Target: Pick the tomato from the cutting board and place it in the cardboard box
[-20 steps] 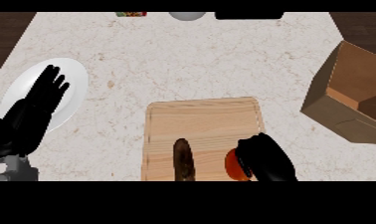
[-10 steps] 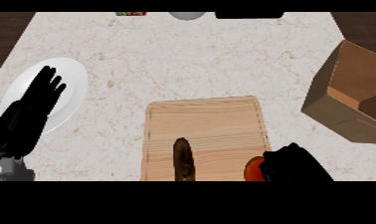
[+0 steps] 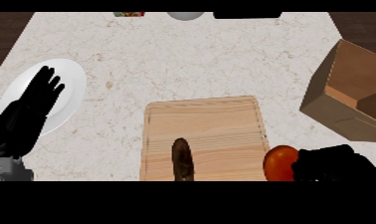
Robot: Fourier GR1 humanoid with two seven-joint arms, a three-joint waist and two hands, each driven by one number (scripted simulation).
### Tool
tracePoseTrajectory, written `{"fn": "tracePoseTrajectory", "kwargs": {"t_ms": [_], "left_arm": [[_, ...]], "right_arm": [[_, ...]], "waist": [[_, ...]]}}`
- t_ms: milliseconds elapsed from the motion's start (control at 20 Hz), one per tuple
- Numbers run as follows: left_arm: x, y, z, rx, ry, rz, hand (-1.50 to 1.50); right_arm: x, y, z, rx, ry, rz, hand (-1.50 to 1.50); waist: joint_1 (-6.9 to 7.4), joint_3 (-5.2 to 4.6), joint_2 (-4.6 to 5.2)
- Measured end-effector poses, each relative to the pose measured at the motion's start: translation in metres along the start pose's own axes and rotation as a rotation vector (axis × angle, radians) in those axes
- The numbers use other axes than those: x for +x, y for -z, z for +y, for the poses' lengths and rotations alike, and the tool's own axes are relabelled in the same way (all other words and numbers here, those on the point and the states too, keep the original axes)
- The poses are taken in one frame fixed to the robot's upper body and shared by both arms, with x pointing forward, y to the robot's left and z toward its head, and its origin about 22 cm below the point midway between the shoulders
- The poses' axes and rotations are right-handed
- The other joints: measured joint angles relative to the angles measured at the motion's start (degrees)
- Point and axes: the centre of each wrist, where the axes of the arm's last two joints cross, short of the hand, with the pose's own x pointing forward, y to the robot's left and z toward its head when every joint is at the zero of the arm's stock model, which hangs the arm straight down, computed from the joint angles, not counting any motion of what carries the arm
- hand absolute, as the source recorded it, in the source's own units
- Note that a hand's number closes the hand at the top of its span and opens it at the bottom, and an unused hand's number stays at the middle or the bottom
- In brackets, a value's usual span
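Right hand (image 3: 332, 164) curled round tomato (image 3: 280, 163) just off cutting board (image 3: 203, 128) edge — left hand (image 3: 31, 111) flat-fingered over plate (image 3: 67, 81).

A round red-orange tomato (image 3: 280, 163) shows beside the black right hand (image 3: 334, 163), off the edge of the pale wooden cutting board (image 3: 204, 123) with its fine grain lines; a dark brown elongated item (image 3: 181, 160) lies on that board. The counter (image 3: 191, 58) is cream stone with brown speckles, the cardboard box (image 3: 345, 93) tan brown, the round plate (image 3: 66, 81) white under the black left hand (image 3: 29, 111)
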Motion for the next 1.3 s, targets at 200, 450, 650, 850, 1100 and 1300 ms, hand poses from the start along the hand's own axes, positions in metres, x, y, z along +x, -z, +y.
{"fn": "tracePoseTrajectory", "kwargs": {"t_ms": [200,450,650,850,1100,1300], "left_arm": [[-0.001,-0.001,0.001,0.0,-0.005,-0.003,0.0],[-0.001,-0.004,0.004,-0.009,-0.002,-0.002,0.0],[-0.001,-0.005,-0.001,-0.009,0.001,-0.007,0.0],[0.004,-0.006,-0.002,-0.016,0.003,-0.006,0.0],[0.005,-0.006,-0.003,-0.018,0.004,-0.009,0.0],[0.006,0.002,-0.005,-0.025,0.003,-0.012,0.0]], "right_arm": [[-0.009,0.008,-0.016,-0.092,-0.009,0.098,1.5],[-0.024,0.018,-0.042,-0.182,-0.036,0.221,1.5],[-0.041,0.025,-0.07,-0.218,-0.065,0.281,1.5],[-0.062,0.027,-0.087,-0.229,-0.043,0.251,1.5],[-0.098,0.037,-0.088,-0.257,0.0,0.216,1.5],[-0.124,0.051,-0.077,-0.244,0.018,0.2,1.5]], "waist": [[0.14,0.01,0.06],[0.47,0.02,0.12],[0.65,0.04,0.16],[0.87,0.07,0.23],[1.06,0.08,0.3],[1.16,0.08,0.37]]}}
